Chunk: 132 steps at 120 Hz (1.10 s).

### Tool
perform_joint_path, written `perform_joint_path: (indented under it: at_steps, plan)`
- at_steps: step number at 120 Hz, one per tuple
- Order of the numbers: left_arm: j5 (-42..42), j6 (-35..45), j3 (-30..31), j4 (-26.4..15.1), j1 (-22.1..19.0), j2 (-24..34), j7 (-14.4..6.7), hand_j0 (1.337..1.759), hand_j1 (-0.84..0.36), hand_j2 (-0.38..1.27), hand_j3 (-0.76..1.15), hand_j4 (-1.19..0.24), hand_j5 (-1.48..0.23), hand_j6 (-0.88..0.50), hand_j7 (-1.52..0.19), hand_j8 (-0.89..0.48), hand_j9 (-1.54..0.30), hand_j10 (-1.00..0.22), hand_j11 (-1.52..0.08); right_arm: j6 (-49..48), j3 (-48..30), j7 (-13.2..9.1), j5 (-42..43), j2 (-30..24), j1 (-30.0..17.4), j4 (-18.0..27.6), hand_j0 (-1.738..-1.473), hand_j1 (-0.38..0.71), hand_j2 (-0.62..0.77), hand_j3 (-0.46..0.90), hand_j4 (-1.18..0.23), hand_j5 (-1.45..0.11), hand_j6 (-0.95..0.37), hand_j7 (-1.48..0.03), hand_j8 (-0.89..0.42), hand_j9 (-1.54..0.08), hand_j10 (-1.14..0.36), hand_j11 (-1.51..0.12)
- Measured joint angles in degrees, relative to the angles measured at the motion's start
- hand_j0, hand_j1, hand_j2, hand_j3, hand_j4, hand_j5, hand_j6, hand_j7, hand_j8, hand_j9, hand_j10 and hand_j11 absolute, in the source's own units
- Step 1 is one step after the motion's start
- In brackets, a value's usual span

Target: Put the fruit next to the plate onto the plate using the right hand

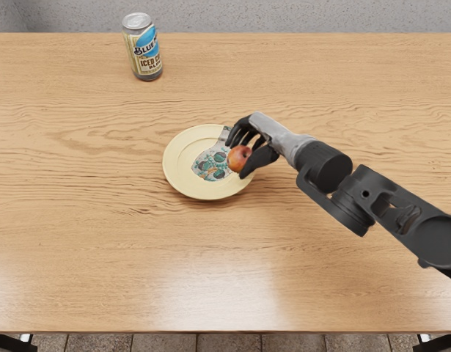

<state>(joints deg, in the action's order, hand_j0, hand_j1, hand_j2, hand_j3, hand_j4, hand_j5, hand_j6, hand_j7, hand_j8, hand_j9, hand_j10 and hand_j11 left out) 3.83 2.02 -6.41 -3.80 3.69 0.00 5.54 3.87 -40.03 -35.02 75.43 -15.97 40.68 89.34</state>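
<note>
The fruit [239, 156], small, round, red and orange, sits over the right part of the plate [182, 158], above its patterned middle; whether it rests on the plate or is held just clear of it cannot be told. The right hand [253, 141] is closed loosely round the fruit, dark fingers curling over its top and far side, thumb below. The arm [372, 202] runs in from the right edge, sloping down to the plate. The plate is pale yellow and lies near the middle of the wooden table [100, 242]; a drink can [143, 46] stands upright near the far edge, well apart from the plate.
</note>
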Motion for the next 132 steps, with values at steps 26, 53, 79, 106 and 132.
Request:
perform_joint_path:
  at_steps: [26,53,79,106,132]
  plan:
    - [0.0,0.0,0.0,0.0,0.0,0.0,0.0,1.658,0.34,0.0,0.0,-0.01,-0.01,-0.01,-0.01,-0.01,-0.01,-0.01,-0.01,0.2,0.4,0.0,0.1,2.9,0.1,-2.6,-1.658,0.31,0.53,0.0,-0.7,-0.95,-0.59,-0.93,-0.49,-0.95,-0.69,-0.94]
    - [0.0,0.0,0.0,0.0,0.0,0.0,0.0,1.658,0.34,0.0,0.0,-0.01,-0.01,-0.01,-0.01,-0.01,-0.01,-0.01,-0.01,0.5,1.9,0.0,0.4,6.7,0.5,-6.0,-1.658,0.31,0.56,0.0,-0.7,-0.95,-0.61,-0.93,-0.49,-0.94,-0.7,-0.94]
    - [0.0,0.0,0.0,0.0,0.0,0.0,0.0,1.658,0.34,0.0,0.0,-0.01,-0.01,-0.01,-0.01,-0.01,-0.01,-0.01,-0.01,2.5,2.8,0.0,0.2,7.8,0.4,-6.9,-1.658,0.19,0.32,0.0,-0.55,-0.73,-0.49,-0.72,-0.42,-0.73,-0.55,-0.73]
    - [0.0,0.0,0.0,0.0,0.0,0.0,0.0,1.658,0.34,0.0,0.0,-0.01,-0.01,-0.01,-0.01,-0.01,-0.01,-0.01,-0.01,3.3,0.6,0.0,-1.2,7.7,2.7,-6.4,-1.658,-0.15,0.1,0.0,-0.2,-0.26,-0.18,-0.26,-0.16,-0.26,-0.2,-0.26]
    - [0.0,0.0,0.0,-0.1,0.2,0.0,0.0,1.658,0.34,0.0,0.0,-0.01,-0.01,-0.01,-0.01,-0.01,-0.01,-0.01,-0.01,-8.0,-5.6,0.0,-13.5,3.2,6.3,-6.4,-1.658,-0.28,0.04,0.0,-0.07,-0.09,-0.06,-0.09,-0.06,-0.09,-0.07,-0.09]
